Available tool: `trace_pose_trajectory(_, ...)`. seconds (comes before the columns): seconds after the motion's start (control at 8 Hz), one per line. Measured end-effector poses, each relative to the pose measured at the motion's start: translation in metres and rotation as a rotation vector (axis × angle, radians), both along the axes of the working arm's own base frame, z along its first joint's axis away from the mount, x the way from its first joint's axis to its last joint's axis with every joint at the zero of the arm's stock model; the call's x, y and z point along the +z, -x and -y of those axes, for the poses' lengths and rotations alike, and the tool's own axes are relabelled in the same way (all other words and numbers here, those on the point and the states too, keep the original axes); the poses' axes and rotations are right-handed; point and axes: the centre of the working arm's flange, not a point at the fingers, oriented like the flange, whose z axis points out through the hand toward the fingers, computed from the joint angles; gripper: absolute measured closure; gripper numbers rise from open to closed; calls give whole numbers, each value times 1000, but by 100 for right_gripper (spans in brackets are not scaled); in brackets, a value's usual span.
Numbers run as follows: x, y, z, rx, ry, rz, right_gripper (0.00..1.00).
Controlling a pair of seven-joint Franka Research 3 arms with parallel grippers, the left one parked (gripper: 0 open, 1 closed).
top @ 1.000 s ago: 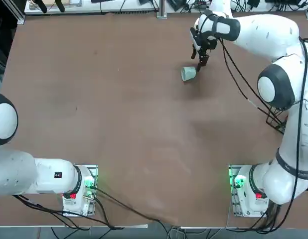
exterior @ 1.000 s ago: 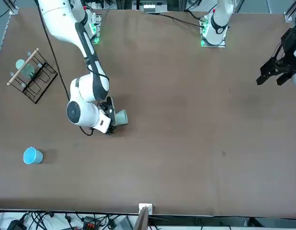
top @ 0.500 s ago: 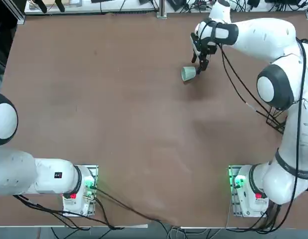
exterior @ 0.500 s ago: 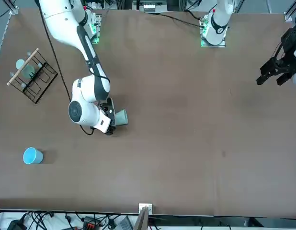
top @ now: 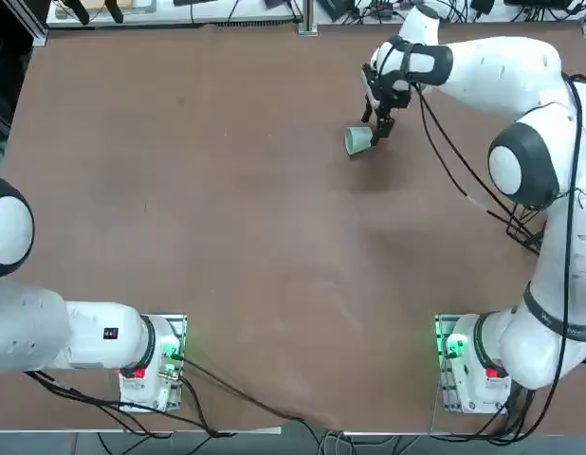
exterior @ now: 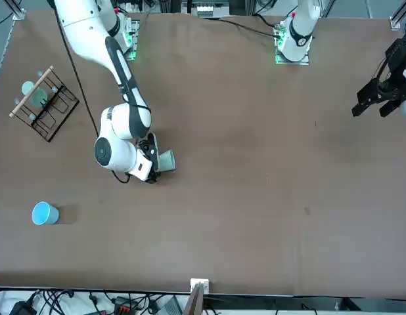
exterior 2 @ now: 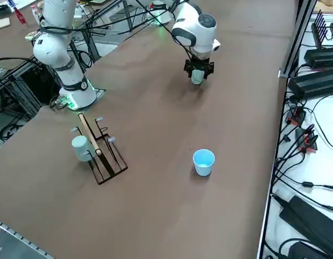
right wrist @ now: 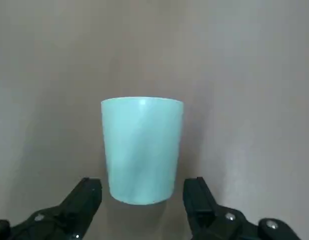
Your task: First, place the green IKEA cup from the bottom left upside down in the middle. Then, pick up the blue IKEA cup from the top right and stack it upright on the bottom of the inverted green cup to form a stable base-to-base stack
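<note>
The green IKEA cup (top: 357,139) (exterior: 166,160) (right wrist: 142,150) appears to lie on its side on the brown table, right of the middle and toward the far edge. Only its side wall shows in the wrist view, with no mouth visible. My right gripper (top: 377,126) (exterior: 150,164) (exterior 2: 198,72) (right wrist: 143,192) hangs right at it and is open. Its fingertips (right wrist: 89,190) stand on either side of the cup's narrower end without gripping. The blue IKEA cup (exterior: 45,213) (exterior 2: 203,162) stands upright, mouth up, alone on the table's right side.
A black wire rack (exterior: 45,105) (exterior 2: 102,154) with a wooden bar sits at the right edge of the table, holding another pale cup (exterior 2: 80,147). Cables and boxes (exterior 2: 312,70) lie beyond the far edge. The parked arm's black gripper (exterior: 380,95) hangs over the other side.
The right arm's wrist has shifted slightly closer over the green cup. The cup has stayed where it was and the gripper remains open.
</note>
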Motion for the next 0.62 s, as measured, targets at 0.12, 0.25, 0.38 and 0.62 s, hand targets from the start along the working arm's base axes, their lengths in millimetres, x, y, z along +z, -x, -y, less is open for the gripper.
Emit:
trace_pose_trajectory(0.12,0,0,-1,0,0,6,0)
trace_pose_trajectory(0.25,0,0,-2,-1,0,11,0)
trace_pose_trajectory(0.38,-2,1,-1,-2,1,15,0)
trace_pose_trajectory(0.62,-4,3,-3,-2,1,18,0)
